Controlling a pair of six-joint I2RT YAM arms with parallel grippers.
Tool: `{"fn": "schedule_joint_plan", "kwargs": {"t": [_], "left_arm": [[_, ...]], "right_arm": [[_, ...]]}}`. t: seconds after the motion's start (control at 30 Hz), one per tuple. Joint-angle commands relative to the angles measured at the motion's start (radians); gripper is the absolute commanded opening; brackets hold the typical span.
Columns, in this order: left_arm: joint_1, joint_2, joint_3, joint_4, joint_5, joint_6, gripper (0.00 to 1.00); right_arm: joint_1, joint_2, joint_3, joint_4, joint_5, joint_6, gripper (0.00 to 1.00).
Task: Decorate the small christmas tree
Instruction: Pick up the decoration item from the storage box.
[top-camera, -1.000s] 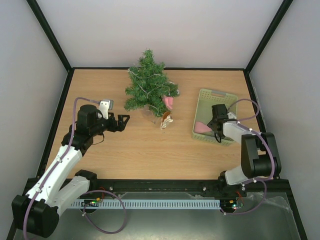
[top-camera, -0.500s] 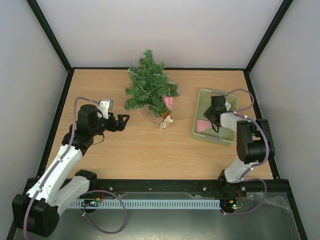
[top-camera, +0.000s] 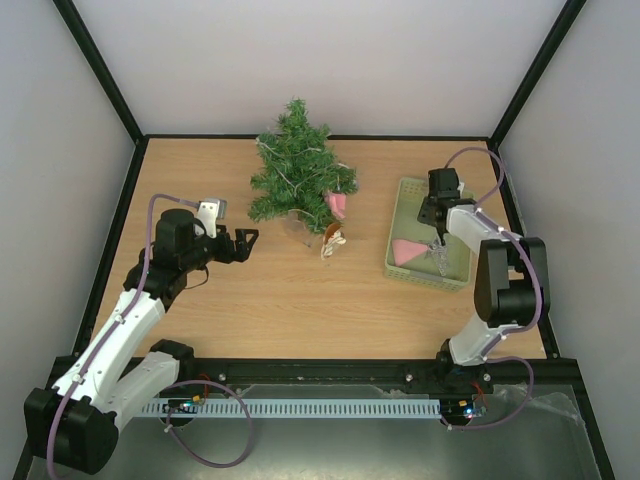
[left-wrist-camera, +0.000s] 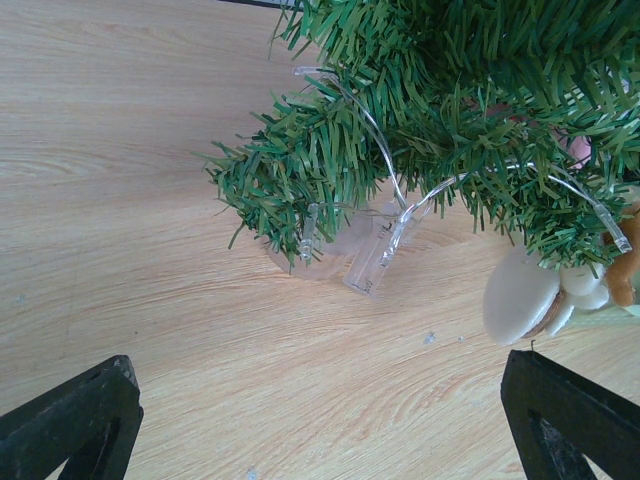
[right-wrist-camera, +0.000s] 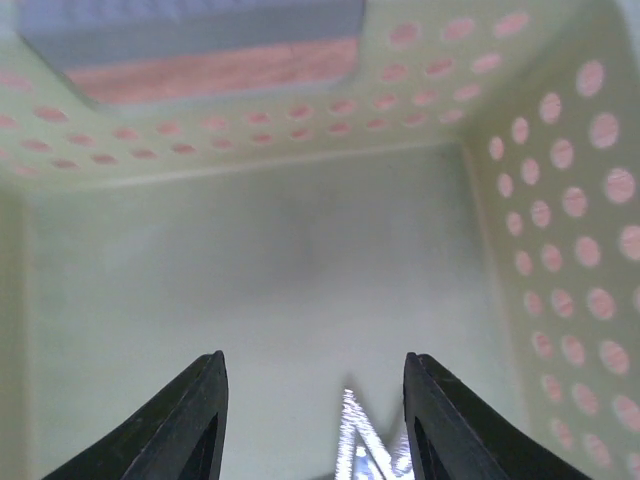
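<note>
1. The left gripper (top-camera: 244, 242) is hovering over the wooden table (top-camera: 280, 300), left of the tree, with its jaws spread wide. In the left wrist view its fingertips (left-wrist-camera: 75, 425) are framing bare wood.
2. The small christmas tree (top-camera: 300, 170) is standing at the back middle of the table, apart from both grippers. A clear light string (left-wrist-camera: 400, 200) is winding through its branches.
3. A pink ornament (top-camera: 338, 205) is showing at the tree's lower right edge. A cream ornament (left-wrist-camera: 520, 295) is lying just beside the base.
4. A green perforated basket (top-camera: 400, 268) is sitting right of the tree, with a pink piece (top-camera: 407, 250) lying inside.
5. The right gripper (right-wrist-camera: 313, 360) is pointing into the basket with its fingers standing partly apart. A glittery silver piece (right-wrist-camera: 360, 440) is showing between them. They are not pinching it.
</note>
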Motion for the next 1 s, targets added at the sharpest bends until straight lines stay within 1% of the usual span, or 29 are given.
{"fn": "schedule_joint_plan", "kwargs": {"t": [0.0,0.07,0.1,0.17,0.2,0.3,0.4,0.47,0.57,0.7,0.97], "left_arm": [[0.005,0.003,0.008,-0.003,0.007,0.010,0.99],[0.005,0.004,0.007,-0.004,0.008,0.010,0.99],[0.004,0.005,0.008,-0.004,0.008,0.010,0.99],[0.005,0.007,0.008,-0.002,0.007,0.010,0.99],[0.004,0.008,0.009,-0.002,0.007,0.011,0.99],[0.004,0.010,0.009,-0.001,0.007,0.011,0.99],[0.005,0.014,0.009,0.001,0.013,0.010,0.99],[0.004,0.013,0.007,0.002,0.016,0.011,0.99],[0.004,0.009,0.006,0.000,0.016,0.010,0.99],[0.004,0.008,0.006,0.002,0.017,0.007,0.99],[0.005,0.007,0.004,0.002,0.022,0.005,0.99]], "right_arm": [[-0.018,0.045,0.034,-0.135,0.049,-0.118,0.46],[-0.021,0.082,0.063,-0.171,0.058,-0.127,0.44],[-0.022,0.097,0.075,-0.187,0.079,-0.117,0.45],[-0.033,0.108,0.075,-0.192,0.087,-0.067,0.51],[-0.041,0.105,0.064,-0.182,0.062,-0.035,0.52],[-0.071,0.086,0.020,-0.136,0.060,0.076,0.47],[-0.086,0.079,0.001,-0.109,0.062,0.175,0.36],[-0.086,0.072,-0.005,-0.097,0.058,0.215,0.31],[-0.086,0.058,-0.023,-0.074,0.036,0.259,0.30],[-0.087,0.046,-0.040,-0.049,0.031,0.314,0.31],[-0.086,0.071,-0.072,-0.018,-0.003,0.368,0.32]]}}
